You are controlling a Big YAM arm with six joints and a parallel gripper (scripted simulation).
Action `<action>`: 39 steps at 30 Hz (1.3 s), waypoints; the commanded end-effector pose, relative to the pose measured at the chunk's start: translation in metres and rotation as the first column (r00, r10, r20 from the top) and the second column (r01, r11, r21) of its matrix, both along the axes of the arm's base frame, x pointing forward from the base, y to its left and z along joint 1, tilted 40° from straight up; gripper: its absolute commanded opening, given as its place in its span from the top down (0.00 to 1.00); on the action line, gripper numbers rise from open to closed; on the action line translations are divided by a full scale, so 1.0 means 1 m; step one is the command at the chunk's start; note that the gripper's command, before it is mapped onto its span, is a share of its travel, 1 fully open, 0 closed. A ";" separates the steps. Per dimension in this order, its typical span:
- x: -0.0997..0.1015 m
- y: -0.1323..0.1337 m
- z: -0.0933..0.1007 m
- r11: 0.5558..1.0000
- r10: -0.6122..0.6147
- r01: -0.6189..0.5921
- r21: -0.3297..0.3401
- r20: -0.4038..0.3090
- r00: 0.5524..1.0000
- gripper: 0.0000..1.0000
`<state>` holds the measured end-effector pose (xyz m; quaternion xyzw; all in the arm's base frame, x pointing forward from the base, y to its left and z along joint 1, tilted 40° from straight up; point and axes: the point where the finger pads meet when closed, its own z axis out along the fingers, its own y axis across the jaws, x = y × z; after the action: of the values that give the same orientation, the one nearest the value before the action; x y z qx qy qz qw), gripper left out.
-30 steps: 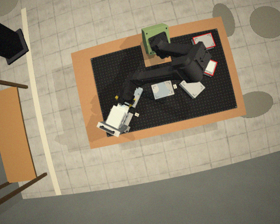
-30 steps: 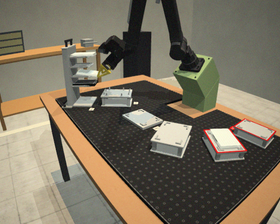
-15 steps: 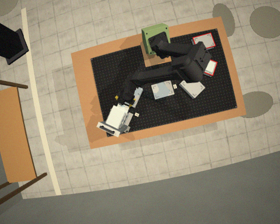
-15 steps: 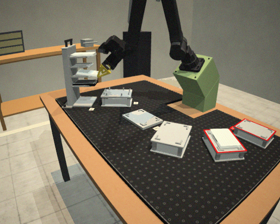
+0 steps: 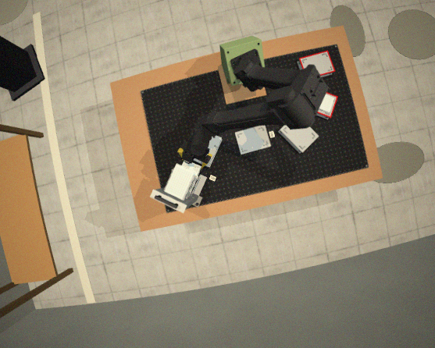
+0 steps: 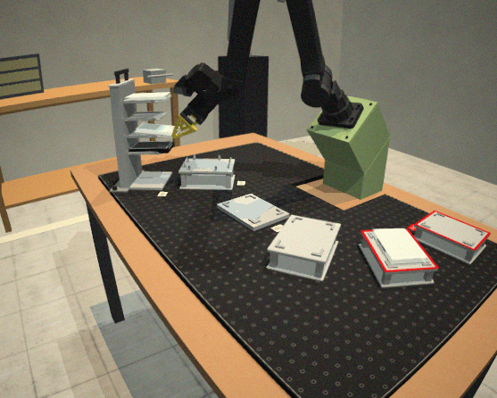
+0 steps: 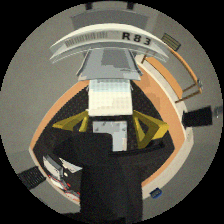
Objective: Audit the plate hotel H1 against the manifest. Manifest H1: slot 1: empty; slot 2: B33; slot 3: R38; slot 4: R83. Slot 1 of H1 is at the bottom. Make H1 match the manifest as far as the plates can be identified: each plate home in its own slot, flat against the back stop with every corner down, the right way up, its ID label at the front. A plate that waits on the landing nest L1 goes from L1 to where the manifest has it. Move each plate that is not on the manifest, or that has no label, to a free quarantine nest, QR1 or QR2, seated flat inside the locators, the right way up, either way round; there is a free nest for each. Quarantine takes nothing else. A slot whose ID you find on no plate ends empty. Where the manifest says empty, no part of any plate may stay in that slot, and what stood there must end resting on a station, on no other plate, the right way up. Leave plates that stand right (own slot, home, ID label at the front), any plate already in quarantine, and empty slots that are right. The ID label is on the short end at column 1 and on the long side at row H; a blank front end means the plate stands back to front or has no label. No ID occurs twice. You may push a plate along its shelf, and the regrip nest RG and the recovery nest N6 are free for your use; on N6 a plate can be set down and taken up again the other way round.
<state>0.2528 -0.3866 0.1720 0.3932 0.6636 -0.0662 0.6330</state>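
The plate hotel H1 [image 6: 132,134] stands at the table's far left corner; it also shows in the top view [image 5: 178,187]. Its top shelf holds a plate labelled R83 [image 7: 135,37]. A white well plate [image 7: 109,97] [image 6: 154,129] lies on a lower shelf, with its near end between my fingers. My gripper [image 6: 184,127] is open at the hotel's front, its yellow fingers spread on either side of that plate's end. A dark plate [image 6: 150,145] seems to lie on the lowest shelf. The labels of the lower plates are hidden.
A nest with pins [image 6: 206,174] stands beside the hotel. A flat nest [image 6: 252,211] and a grey block nest [image 6: 305,245] lie mid-table. Two red-edged quarantine nests stand at the right: one holds a white plate [image 6: 400,254], the other [image 6: 451,234] is bare. The green arm base [image 6: 353,147] is behind.
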 end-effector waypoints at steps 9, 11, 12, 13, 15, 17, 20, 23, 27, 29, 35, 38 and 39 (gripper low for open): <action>0.004 -0.007 0.012 1.000 0.001 -0.001 -0.027 0.013 1.000 0.00; 0.004 -0.007 0.012 1.000 0.001 -0.001 -0.027 0.013 1.000 0.00; 0.004 -0.007 0.012 1.000 0.001 -0.001 -0.027 0.013 1.000 0.00; 0.004 -0.007 0.012 1.000 0.001 -0.001 -0.027 0.013 1.000 0.00; 0.004 -0.007 0.012 1.000 0.001 -0.001 -0.027 0.013 1.000 0.00; 0.004 -0.007 0.012 1.000 0.001 -0.001 -0.027 0.013 1.000 0.00; 0.004 -0.007 0.012 1.000 0.001 -0.001 -0.027 0.013 1.000 0.00; 0.004 -0.007 0.012 1.000 0.001 -0.001 -0.027 0.013 1.000 0.00; 0.004 -0.007 0.012 1.000 0.001 -0.001 -0.027 0.013 1.000 0.00; 0.004 -0.007 0.012 1.000 0.001 -0.001 -0.027 0.013 1.000 0.00; 0.004 -0.007 0.012 1.000 0.001 -0.001 -0.027 0.013 1.000 0.00; 0.004 -0.007 0.012 1.000 0.001 -0.001 -0.027 0.013 1.000 0.00; -0.007 -0.011 0.031 0.999 -0.009 0.009 -0.051 0.013 1.000 0.00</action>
<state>0.2549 -0.3852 0.1703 0.3920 0.6662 -0.0609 0.6315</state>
